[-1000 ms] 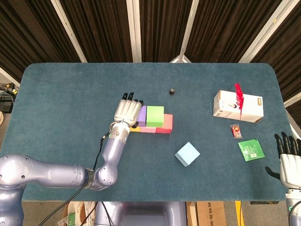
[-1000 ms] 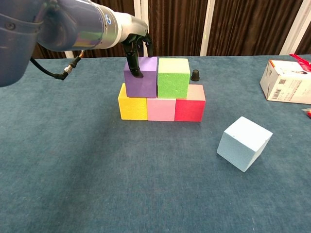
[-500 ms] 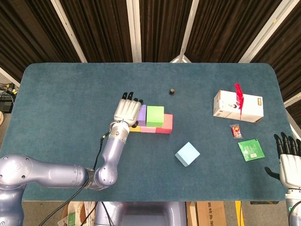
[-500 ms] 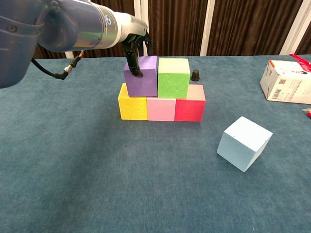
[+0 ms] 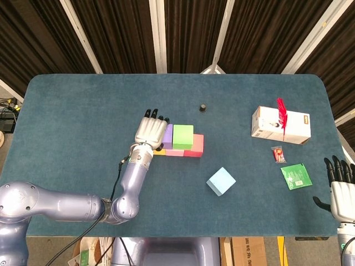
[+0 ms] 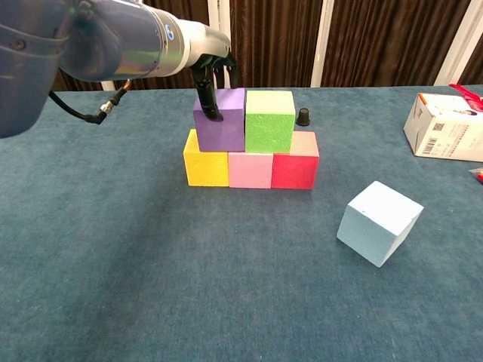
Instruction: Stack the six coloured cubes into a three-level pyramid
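Note:
A yellow cube (image 6: 205,167), a pink cube (image 6: 250,170) and a red cube (image 6: 296,167) stand in a row on the blue table. On top of them sit a purple cube (image 6: 223,128) and a green cube (image 6: 269,121), side by side. My left hand (image 6: 211,75) holds the purple cube, thumb on its front face and other fingers behind it; from above, the left hand (image 5: 150,130) covers the purple cube's (image 5: 167,136) left side. A light blue cube (image 6: 379,222) lies tilted and alone to the right. My right hand (image 5: 339,188) is open at the table's right edge.
A small black knob (image 6: 303,116) stands just behind the stack. A white box (image 5: 281,125) with a red feather on it sits at the right, with a small red packet (image 5: 278,154) and a green packet (image 5: 295,177) in front of it.
The purple cube has shifted very slightly in my left hand and now sits level beside the green cube. The right hand has barely moved.

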You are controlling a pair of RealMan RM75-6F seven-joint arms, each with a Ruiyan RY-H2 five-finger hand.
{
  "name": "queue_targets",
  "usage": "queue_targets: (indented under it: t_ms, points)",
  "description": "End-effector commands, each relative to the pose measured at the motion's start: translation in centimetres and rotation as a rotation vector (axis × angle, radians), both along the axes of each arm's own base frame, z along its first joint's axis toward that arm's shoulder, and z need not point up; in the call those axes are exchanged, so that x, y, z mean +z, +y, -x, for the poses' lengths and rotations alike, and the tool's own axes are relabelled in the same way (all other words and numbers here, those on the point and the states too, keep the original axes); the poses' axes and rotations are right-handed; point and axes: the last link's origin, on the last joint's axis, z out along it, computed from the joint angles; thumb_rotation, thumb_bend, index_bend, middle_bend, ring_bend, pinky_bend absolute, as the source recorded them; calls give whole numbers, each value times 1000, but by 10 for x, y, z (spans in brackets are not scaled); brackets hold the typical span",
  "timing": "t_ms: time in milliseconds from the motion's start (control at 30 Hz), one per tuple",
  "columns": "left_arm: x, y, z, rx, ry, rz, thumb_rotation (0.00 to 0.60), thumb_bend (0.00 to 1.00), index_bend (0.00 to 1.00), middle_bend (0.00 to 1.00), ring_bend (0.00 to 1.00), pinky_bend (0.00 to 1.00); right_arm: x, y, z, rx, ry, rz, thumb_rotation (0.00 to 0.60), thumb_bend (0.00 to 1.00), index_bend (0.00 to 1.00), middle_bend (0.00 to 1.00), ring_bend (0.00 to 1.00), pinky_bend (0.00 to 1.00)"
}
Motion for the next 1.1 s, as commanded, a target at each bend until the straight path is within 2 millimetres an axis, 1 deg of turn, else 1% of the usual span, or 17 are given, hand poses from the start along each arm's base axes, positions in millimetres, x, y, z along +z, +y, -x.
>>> queue_targets:
  t_ms: [33,900,1033,1100]
  points:
    - [0,0,0,-3,2,-1,600,351,245,208,0,0,0,0,0,1,-1,-1,600,129,0,26,0,0]
    - [1,-4,-3,-21,11,5,600,351,206,164,0,0,1,-1,1,-3,-3,12,600,129,0,27,0,0]
    - [2,-4,-3,-21,18,4,600,351,197,136,0,0,2,-1,1,-4,-2,14,600,129,0,27,0,0]
    - [4,-5,-5,-25,20,4,600,351,179,94,0,0,2,-1,2,-5,1,13,600,129,0,27,0,0]
